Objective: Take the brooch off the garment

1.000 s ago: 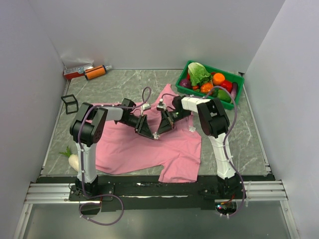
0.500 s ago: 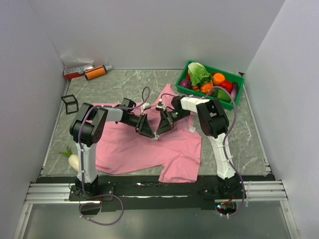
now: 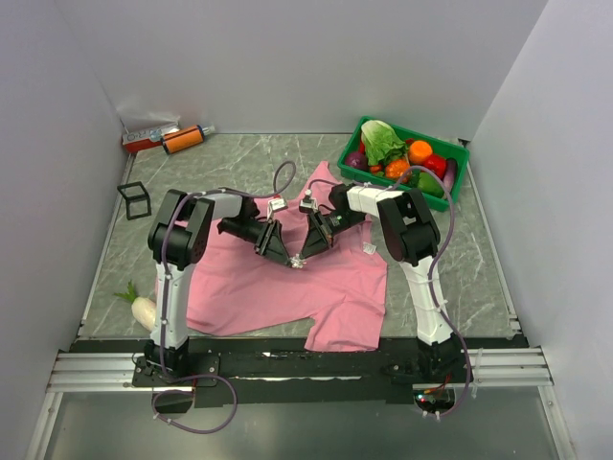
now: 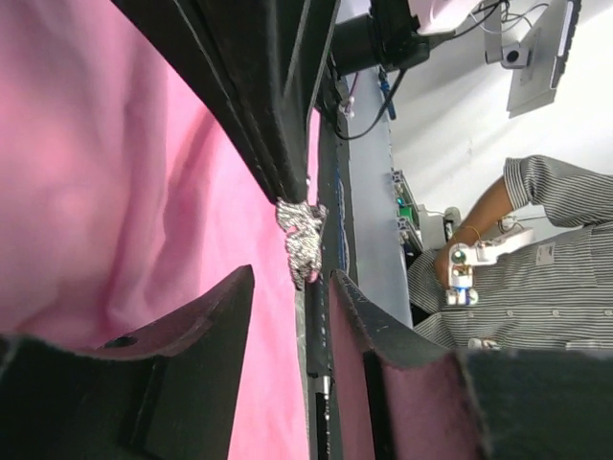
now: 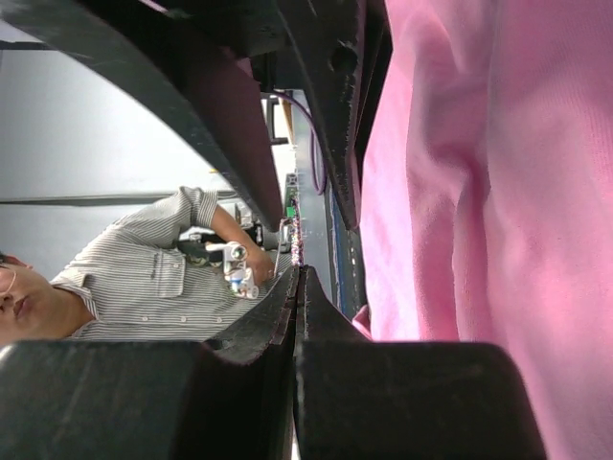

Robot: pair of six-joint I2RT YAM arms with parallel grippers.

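The pink T-shirt [image 3: 249,287] lies flat in the middle of the table. The brooch [image 3: 298,261] is a tiny silvery trinket at the tips of both grippers. In the left wrist view the brooch [image 4: 302,240] sits at the tip of the right gripper's closed black fingers, just above the pink cloth [image 4: 115,172]. My right gripper [image 3: 303,255] is shut on the brooch, whose glittering edge [image 5: 295,244] shows just past its own tips [image 5: 299,278]. My left gripper [image 3: 283,257] is open, its fingers [image 4: 192,355] spread either side of the brooch, a little above the cloth.
A green crate [image 3: 460,177] of vegetables stands at the back right. Orange and red tubes [image 3: 168,139] lie at the back left. A small black frame [image 3: 134,199] and a white radish [image 3: 142,309] lie left of the shirt. A person in a striped shirt [image 5: 144,278] shows beyond the table.
My left arm's elbow has swung up and to the right, and the left gripper has shifted slightly left. The right gripper has stayed in place with the brooch in it.
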